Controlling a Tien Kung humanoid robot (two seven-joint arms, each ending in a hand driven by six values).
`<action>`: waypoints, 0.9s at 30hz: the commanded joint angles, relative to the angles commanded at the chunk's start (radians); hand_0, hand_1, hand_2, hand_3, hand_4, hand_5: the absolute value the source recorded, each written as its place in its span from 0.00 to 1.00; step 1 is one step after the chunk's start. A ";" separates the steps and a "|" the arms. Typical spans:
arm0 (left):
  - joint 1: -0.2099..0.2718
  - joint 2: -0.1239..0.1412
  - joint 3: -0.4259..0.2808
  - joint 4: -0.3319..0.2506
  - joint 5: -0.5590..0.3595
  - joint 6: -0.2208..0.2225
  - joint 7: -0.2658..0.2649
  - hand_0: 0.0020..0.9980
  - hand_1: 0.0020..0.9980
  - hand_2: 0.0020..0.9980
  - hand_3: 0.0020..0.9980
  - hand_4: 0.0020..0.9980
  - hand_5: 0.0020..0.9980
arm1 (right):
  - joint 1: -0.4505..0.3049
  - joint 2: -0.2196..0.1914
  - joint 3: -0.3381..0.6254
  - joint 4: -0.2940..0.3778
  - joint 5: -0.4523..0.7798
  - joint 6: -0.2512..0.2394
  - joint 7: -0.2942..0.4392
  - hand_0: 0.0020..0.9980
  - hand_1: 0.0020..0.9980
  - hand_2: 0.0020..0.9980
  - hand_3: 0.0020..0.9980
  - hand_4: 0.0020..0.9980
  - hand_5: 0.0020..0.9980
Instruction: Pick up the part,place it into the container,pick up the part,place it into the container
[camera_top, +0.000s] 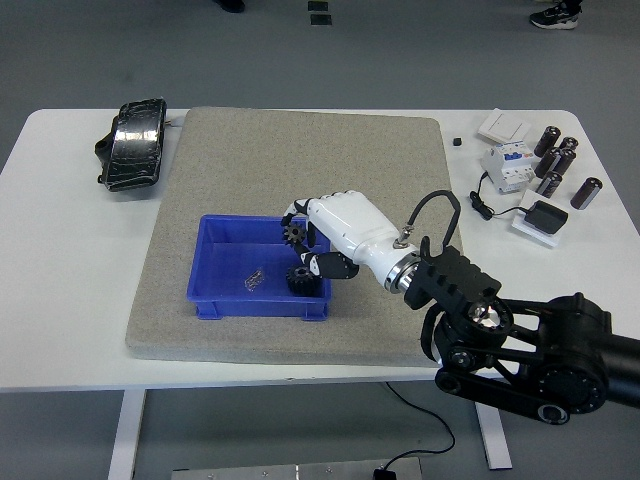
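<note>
Right hand (325, 240) over blue bin (215, 268), fingers grasping a black gear (295, 235).
Second gear (300, 279) and metal clip (254, 279) inside; no legible markings.

right hand (318, 243) gripping gear (295, 235), over blue container (212, 262)

Bright, even, sharp overhead lighting

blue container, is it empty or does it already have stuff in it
Not empty. The blue container holds a black gear and a small metal piece on its floor. The right robot hand holds another gear over it.
</note>
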 joint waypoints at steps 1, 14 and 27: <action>0.000 0.000 0.000 0.000 0.001 0.000 0.000 0.68 0.67 0.61 0.56 0.48 0.54 | 0.003 0.006 -0.009 -0.005 0.000 0.001 0.001 0.57 0.64 0.63 0.63 0.41 0.00; -0.004 0.004 -0.003 0.000 0.006 -0.001 0.003 0.68 0.67 0.61 0.56 0.48 0.54 | 0.035 0.032 -0.037 -0.087 0.000 0.063 -0.007 0.65 0.76 0.77 0.77 0.40 0.18; -0.005 0.004 -0.002 0.000 0.006 -0.003 0.003 0.68 0.67 0.61 0.56 0.48 0.54 | 0.040 0.019 -0.010 -0.089 0.028 0.118 -0.001 0.71 0.87 0.88 0.85 0.73 0.32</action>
